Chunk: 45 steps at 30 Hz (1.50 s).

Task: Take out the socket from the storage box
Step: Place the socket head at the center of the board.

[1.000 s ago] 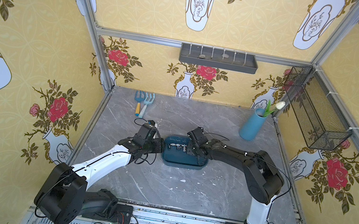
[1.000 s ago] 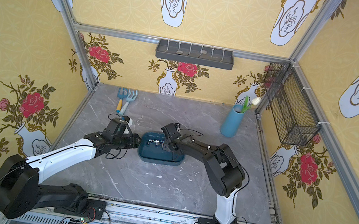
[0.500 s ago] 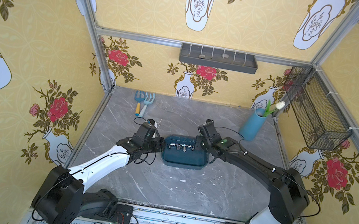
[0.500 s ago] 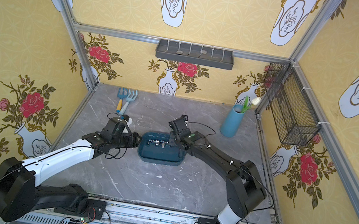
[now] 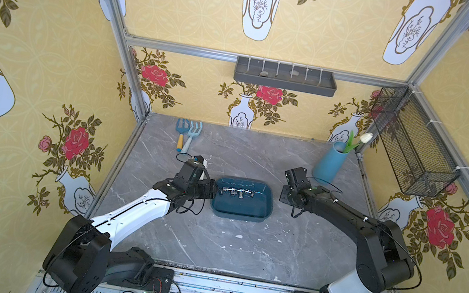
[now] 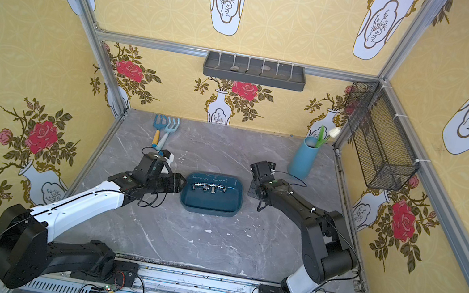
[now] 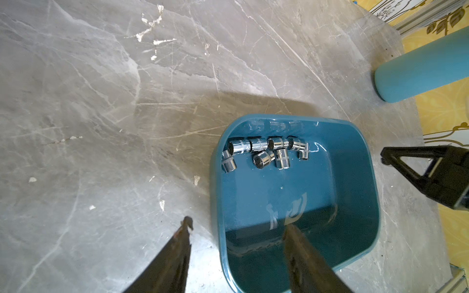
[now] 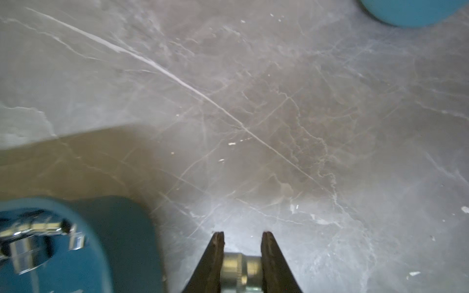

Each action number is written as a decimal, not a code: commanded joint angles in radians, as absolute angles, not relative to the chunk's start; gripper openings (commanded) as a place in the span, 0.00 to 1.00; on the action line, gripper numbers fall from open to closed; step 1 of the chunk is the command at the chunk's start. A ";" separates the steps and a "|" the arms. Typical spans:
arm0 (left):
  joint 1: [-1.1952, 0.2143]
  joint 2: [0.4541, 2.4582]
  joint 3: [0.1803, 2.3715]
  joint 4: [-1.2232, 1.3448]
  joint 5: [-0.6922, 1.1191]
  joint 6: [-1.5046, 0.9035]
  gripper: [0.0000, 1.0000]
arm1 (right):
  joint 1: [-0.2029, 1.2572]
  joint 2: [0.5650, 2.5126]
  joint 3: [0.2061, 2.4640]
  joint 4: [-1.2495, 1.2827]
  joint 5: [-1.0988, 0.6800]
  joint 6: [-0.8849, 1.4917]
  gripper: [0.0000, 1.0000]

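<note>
The storage box [image 5: 241, 210], a shallow teal tub, lies mid-table in both top views [image 6: 209, 205]. Several chrome sockets [image 5: 236, 191] lie along its far wall, sharp in the left wrist view [image 7: 264, 152]. My left gripper [image 7: 238, 224] is open and hovers above the box's left rim [image 7: 218, 203], with no finger inside. My right gripper [image 8: 243, 234] is shut on a silver socket [image 8: 241, 269], above bare table just right of the box [image 8: 121, 241]. In a top view the right gripper [image 5: 286, 197] points down beside the box's right end.
A tall blue vase with a white tulip [image 5: 329, 164] stands at the back right, close behind my right wrist. Two small garden tools [image 5: 187, 136] lie at the back left. A grey wall tray [image 5: 284, 76] and a black wire basket [image 5: 412, 146] hang on the walls.
My right gripper has come out of the box and swung right past its rim, carrying a socket. The left arm and the box have stayed put.
</note>
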<state>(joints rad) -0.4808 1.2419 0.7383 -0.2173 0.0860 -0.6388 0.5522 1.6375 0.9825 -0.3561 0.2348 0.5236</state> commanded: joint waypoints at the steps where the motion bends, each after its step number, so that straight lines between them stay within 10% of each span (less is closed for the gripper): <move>1: -0.481 1.242 0.737 -0.191 0.092 -0.640 0.63 | 0.547 1.674 0.977 -0.304 0.225 0.517 0.28; 45: -0.481 1.253 0.760 -0.202 0.105 -0.640 0.65 | 0.509 1.771 0.985 -0.222 0.203 0.486 0.53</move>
<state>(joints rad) -0.4808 1.2491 0.7559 -0.2180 0.1024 -0.6502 0.5152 1.7603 0.9768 -0.2523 0.2268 0.4999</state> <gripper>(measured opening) 0.648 0.532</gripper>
